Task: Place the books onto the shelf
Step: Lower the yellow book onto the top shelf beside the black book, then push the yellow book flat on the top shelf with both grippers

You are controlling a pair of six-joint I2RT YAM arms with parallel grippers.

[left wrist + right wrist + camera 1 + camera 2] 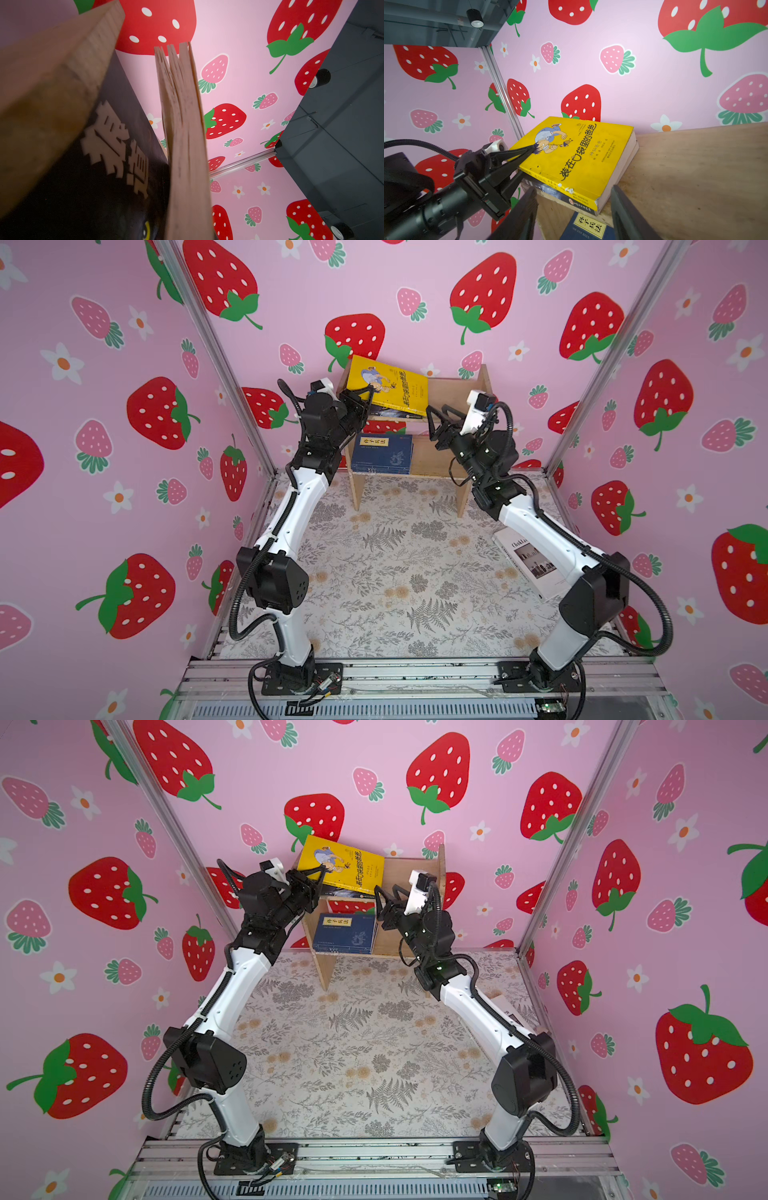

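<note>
The light-wood shelf (pixel 457 393) (pixel 409 869) stands against the back wall. On its upper tier a yellow cartoon-cover book (pixel 390 385) (pixel 571 158) lies tilted over a black book (pixel 550 191) (pixel 116 145) with white characters. My left gripper (pixel 365 396) (pixel 527 162) is shut on the yellow book's left edge, one finger on the cover and one under it. My right gripper (pixel 432 420) (pixel 574 212) is open, just off the yellow book's near right corner. Navy books (pixel 382 454) (pixel 345 932) are stacked on the lower tier. A white book (pixel 528 560) lies on the floor under my right arm.
Strawberry-patterned walls close in the back and both sides, with aluminium posts (pixel 224 364) at the corners. The right half of the shelf's upper board (pixel 695 166) is bare wood. A metal rail (pixel 415 676) carrying both arm bases runs along the front of the floral floor (pixel 395 572).
</note>
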